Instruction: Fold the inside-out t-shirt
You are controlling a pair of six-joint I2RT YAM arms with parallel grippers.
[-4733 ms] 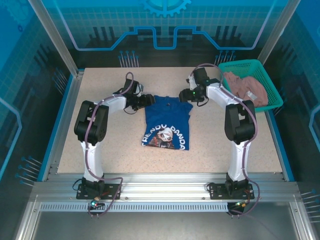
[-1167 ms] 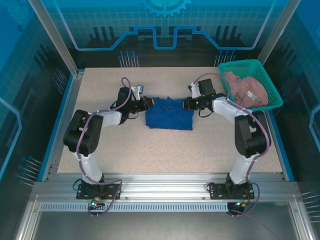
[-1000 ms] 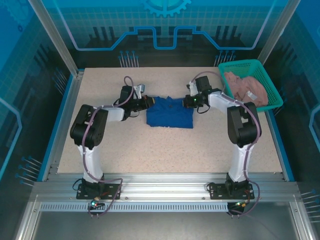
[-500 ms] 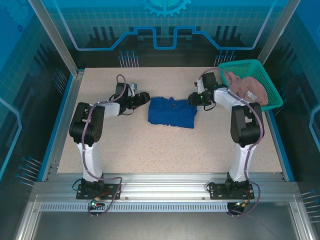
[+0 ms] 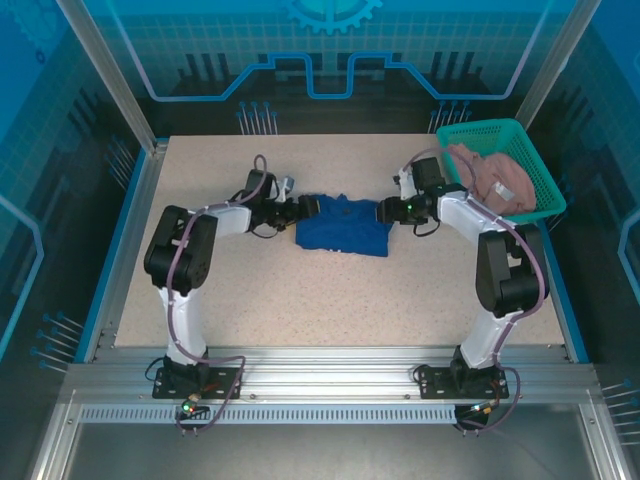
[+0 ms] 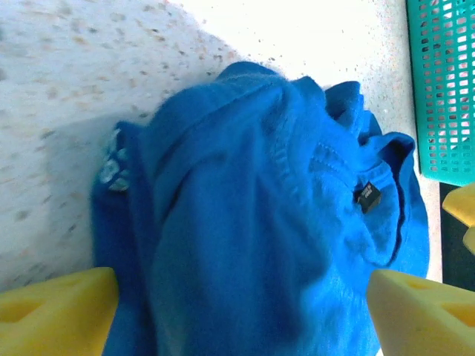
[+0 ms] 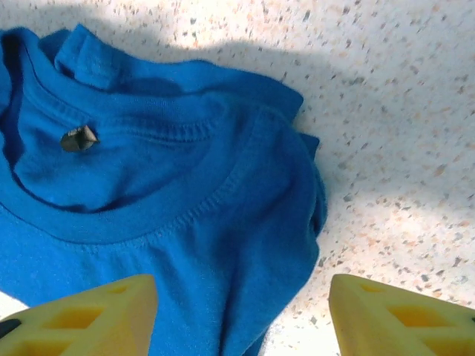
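A speckled beige table [image 5: 250, 300] is lying under blue-lit panels [image 5: 330, 70], with both arms reaching toward its far middle.

On the left, the left gripper [image 5: 305, 207] is hovering low at the left edge of the t-shirt [image 5: 342, 228]. In the left wrist view its yellow fingertips [image 6: 56, 311] are standing wide apart with blue cloth lying loose between them, so it is gripping nothing.

The t-shirt is resting in the far middle of the table as a compact, somewhat rumpled rectangle. Its plain blue face is showing, and the collar with a small dark tag [image 7: 77, 138] is lying on top. A sliver of pale print [image 6: 111, 159] is peeking out at one edge.

The right gripper [image 5: 384, 210] is sitting just beside the shirt's right edge, its jaws likewise spread and empty. Further right, a green basket [image 5: 545, 200] is holding a pinkish garment [image 5: 490, 175], well apart from the work.

The fold is looking only partly done. For the next pass, the left gripper alone is probably needing to pinch the shirt and drag it left. Staying low would keep the stack from sliding apart or bunching at the collar.
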